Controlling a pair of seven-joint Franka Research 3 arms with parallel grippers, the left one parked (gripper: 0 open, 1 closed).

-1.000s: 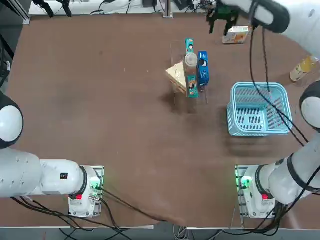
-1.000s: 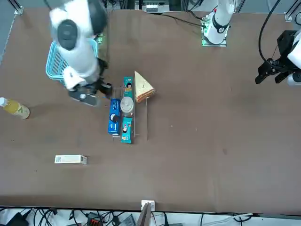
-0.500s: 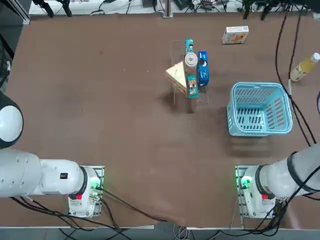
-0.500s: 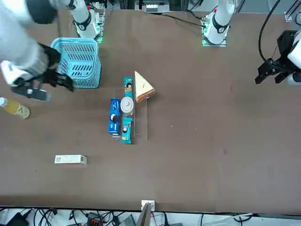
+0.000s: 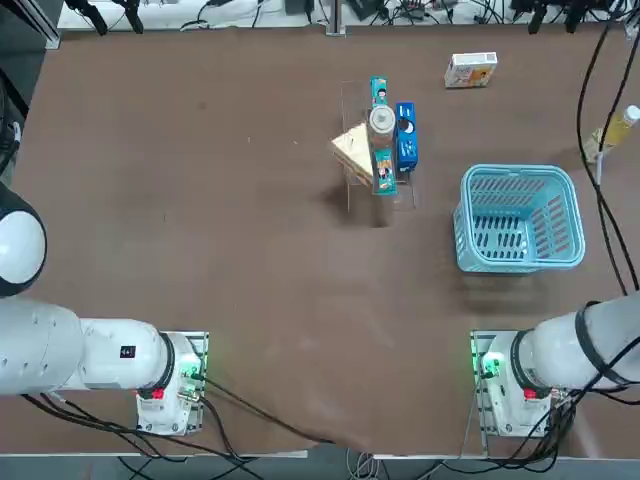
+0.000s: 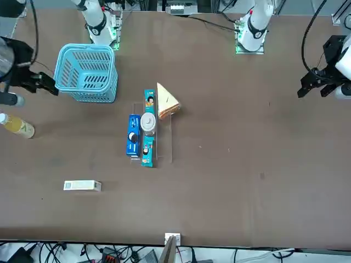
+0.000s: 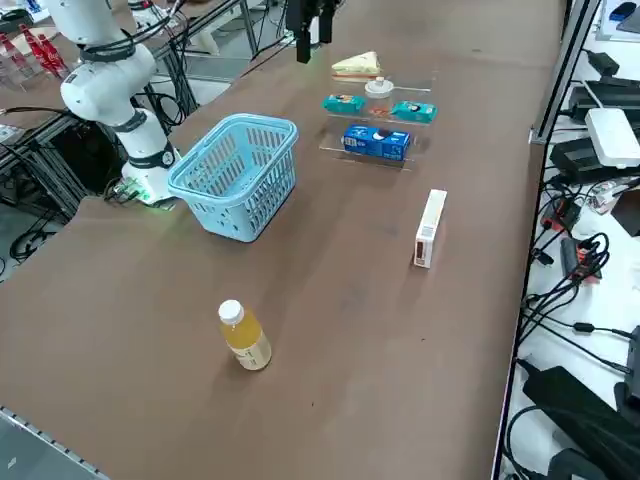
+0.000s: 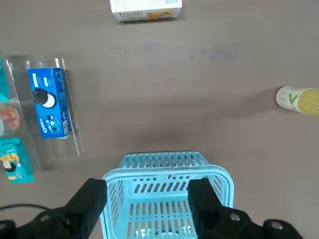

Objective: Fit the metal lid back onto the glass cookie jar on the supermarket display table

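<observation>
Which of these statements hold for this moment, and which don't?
1. The right gripper is shut on an object. False: its fingers are open with nothing between them, above the blue basket.
2. The glass cookie jar lies inside the blue basket. False: it stands on the clear stand, in line with the teal packets and beside the blue snack box.
3. The juice bottle stands upright on the supermarket display table. True.
4. The white box lies on the table apart from the clear stand. True.
5. The sandwich wedge lies next to the juice bottle. False: it is at the clear stand, on the far side of the basket from the bottle.
</observation>
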